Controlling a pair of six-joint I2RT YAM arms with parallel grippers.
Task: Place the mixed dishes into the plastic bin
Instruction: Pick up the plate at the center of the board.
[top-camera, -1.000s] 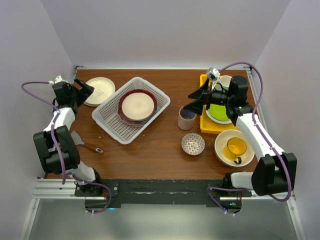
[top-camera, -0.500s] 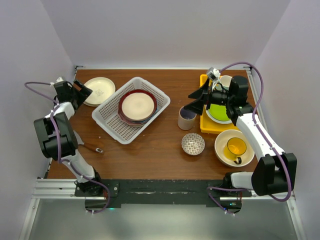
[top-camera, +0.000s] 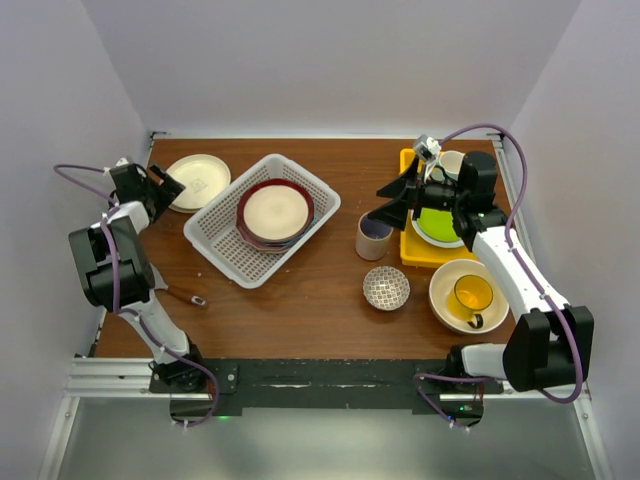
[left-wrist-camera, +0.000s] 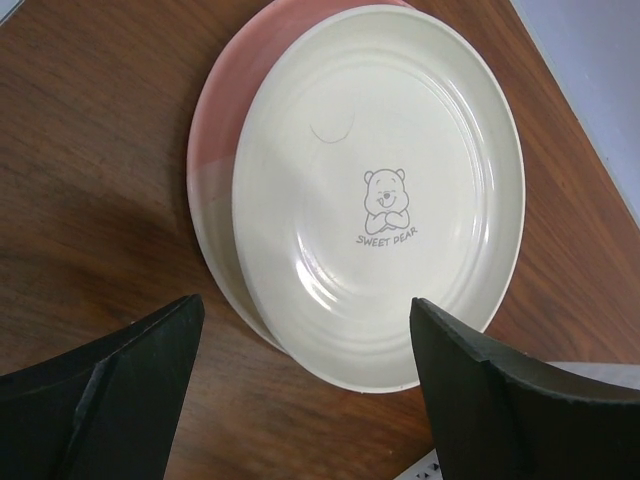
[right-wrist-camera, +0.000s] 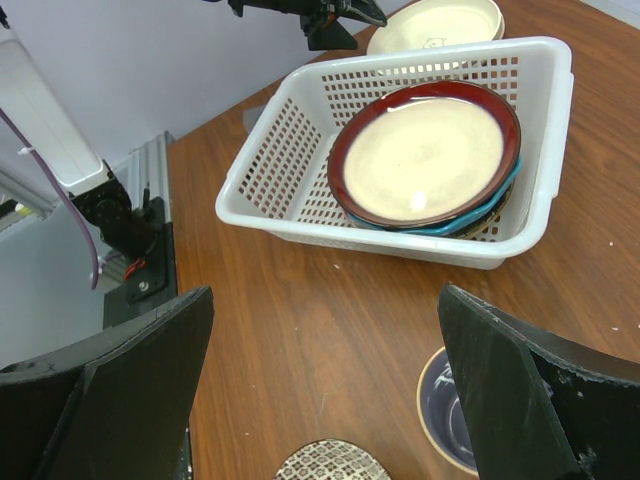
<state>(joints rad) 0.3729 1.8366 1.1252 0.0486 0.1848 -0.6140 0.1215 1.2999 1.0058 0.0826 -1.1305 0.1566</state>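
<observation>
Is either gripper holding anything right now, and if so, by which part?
Nothing is held. The left gripper hangs open over the cream plate, with nothing between its fingers. The right gripper is open and empty.

A cream plate (left-wrist-camera: 380, 200) with a grey bear print is lying over a pink-and-cream plate (left-wrist-camera: 215, 150). The white lattice bin (right-wrist-camera: 280, 170) is showing a red-rimmed cream plate (right-wrist-camera: 425, 155) above a teal plate (right-wrist-camera: 440, 228), on the brown wood-grain counter (right-wrist-camera: 330, 330).
</observation>
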